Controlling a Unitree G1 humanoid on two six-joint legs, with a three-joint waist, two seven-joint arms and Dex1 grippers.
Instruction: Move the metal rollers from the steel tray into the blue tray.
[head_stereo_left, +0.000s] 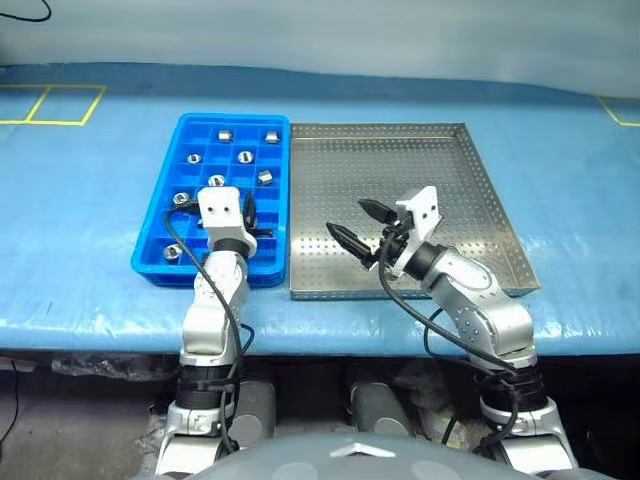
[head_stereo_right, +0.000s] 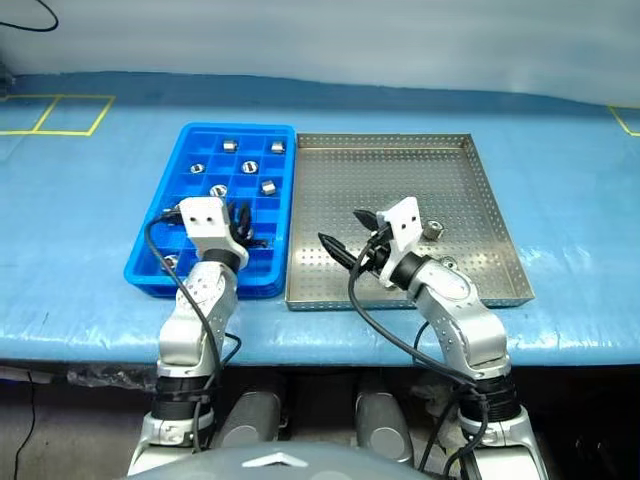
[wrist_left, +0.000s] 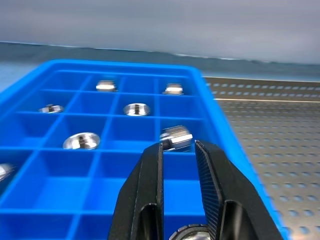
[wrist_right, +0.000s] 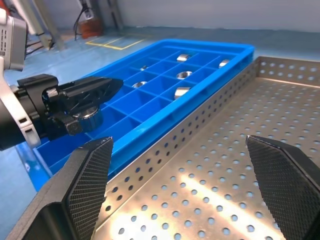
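A: Left gripper (head_stereo_left: 249, 210) sits mid-left of the head view, over the near right part of the blue tray (head_stereo_left: 152, 262). It is clenched on one metal roller (wrist_right: 91, 118), which sits low between the fingers, under the tips.

B: Release plan?

A: My judgement: centre it over one empty cell and lower it before opening, so the roller drops flat and doesn't bounce off a divider wall. The near cells by the right wall look free.

B: Other rollers?

A: Several rollers lie in the far cells, one per cell, such as (head_stereo_left: 245, 156). Two sit loose in the steel tray (head_stereo_right: 432, 229), right of centre, just beside the right arm.

B: Right gripper?

A: The right gripper (head_stereo_left: 346, 216) is spread wide and empty, over the tray's near middle.

B: Obstructions?

A: The left arm's black cable (head_stereo_left: 178, 240) loops over the near cells and could snag. The two grippers are near each other, with the tray walls between them.
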